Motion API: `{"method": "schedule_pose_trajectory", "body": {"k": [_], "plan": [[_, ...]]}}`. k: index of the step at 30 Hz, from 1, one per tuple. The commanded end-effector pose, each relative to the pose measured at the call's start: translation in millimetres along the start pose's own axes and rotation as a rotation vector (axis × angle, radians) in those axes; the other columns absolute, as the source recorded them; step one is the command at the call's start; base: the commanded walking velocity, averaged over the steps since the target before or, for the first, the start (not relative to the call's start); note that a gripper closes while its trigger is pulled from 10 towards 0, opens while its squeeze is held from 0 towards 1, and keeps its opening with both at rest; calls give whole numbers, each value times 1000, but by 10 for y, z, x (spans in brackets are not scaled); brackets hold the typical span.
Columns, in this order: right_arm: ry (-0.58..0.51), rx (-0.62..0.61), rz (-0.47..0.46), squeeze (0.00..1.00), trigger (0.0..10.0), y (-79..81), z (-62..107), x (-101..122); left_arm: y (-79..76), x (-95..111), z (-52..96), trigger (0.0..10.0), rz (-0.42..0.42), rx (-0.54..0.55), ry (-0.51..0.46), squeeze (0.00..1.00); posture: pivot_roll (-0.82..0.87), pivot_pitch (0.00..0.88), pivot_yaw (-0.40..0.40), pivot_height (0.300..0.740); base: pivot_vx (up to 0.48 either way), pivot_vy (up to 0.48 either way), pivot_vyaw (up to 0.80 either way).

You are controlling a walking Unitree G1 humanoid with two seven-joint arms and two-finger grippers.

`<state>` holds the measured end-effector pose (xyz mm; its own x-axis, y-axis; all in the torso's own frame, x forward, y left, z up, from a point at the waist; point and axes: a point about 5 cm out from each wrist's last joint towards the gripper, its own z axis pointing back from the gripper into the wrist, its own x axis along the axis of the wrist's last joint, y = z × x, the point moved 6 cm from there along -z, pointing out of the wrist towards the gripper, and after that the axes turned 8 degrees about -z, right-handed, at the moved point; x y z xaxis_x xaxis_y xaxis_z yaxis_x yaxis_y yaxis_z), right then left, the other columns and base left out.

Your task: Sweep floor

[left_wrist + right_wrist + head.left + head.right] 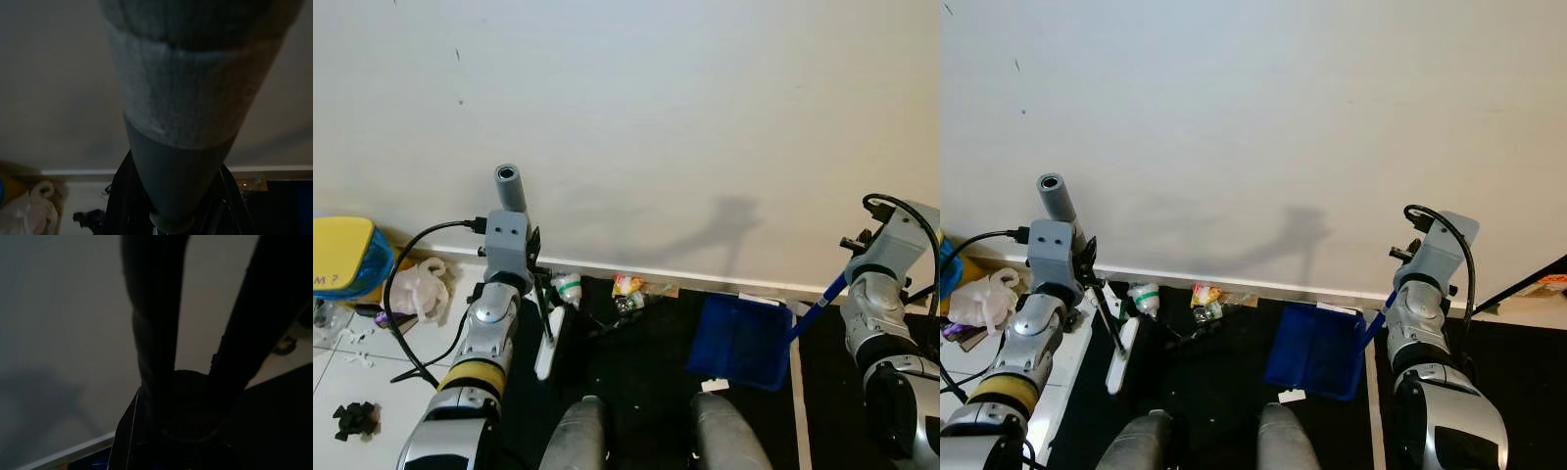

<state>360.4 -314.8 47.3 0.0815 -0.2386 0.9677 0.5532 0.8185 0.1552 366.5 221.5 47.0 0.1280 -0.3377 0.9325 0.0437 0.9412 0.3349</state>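
A broom (548, 338) with a grey handle and a white head stands tilted in front of the robot, its head on a black mat (636, 367) close to a white wall (626, 117). The left gripper (540, 284) holds the broom; in the left wrist view its black fingers (122, 205) sit on either side of the grey handle, clamped on it. Just beyond the broom head, along the skirting, lies a small heap of litter (628, 294): a white and green bottle (568, 287), a yellow and red wrapper, and dark scraps.

To the right of the litter a blue dustpan (739, 343) lies flat on the mat, its open edge facing left. Nothing can be made out inside it. Its blue handle runs up to the right gripper (842, 279); in the right wrist view two dark fingers (151, 333) close around a dark round handle end.

On the far left, on pale tiled floor (352, 372), sits a yellow-lidded blue tub (347, 257), its contents hidden. Beside it is a crumpled white bag (416, 289). A dark clump (357, 419) lies on the tiles nearer the robot. A black cable (401, 294) loops from the left wrist.
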Motion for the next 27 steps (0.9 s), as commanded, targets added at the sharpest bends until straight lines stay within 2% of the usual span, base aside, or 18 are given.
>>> {"method": "schedule_pose_trajectory", "body": {"k": [1,7,9,11,14,15,19,24,27], "plan": [[36,-19,-31,0,10000,-21,11,-76,121,61,-9,10000,-55,11,-29,0,51,164,4,740,0,0,0],[62,-35,-87,0,10000,-37,18,-125,190,192,-38,10000,-71,15,-80,0,63,229,5,740,0,0,0],[58,-34,-95,0,10000,-33,15,-113,198,236,-41,10000,-78,9,-97,0,69,253,5,740,0,0,0],[35,-24,-97,0,10000,7,-10,-35,243,363,-68,10000,-87,16,-144,0,72,302,5,740,0,0,0],[-7,8,-119,0,10000,114,-51,110,310,507,-109,10000,-90,31,-193,0,71,315,5,740,0,0,0],[-7,8,-119,0,10000,114,-51,110,310,507,-109,10000,-90,31,-193,0,71,315,5,740,0,0,0],[-67,60,-153,0,10000,327,-84,311,350,619,-167,10000,-85,34,-218,0,65,337,4,740,0,0,0],[-113,84,-192,0,10000,444,-107,478,364,706,-211,10000,-80,30,-236,0,57,344,-1,740,0,0,0],[-144,108,-199,0,10000,567,-129,630,386,801,-256,10000,-70,25,-254,0,42,347,-4,740,0,0,0]]}}
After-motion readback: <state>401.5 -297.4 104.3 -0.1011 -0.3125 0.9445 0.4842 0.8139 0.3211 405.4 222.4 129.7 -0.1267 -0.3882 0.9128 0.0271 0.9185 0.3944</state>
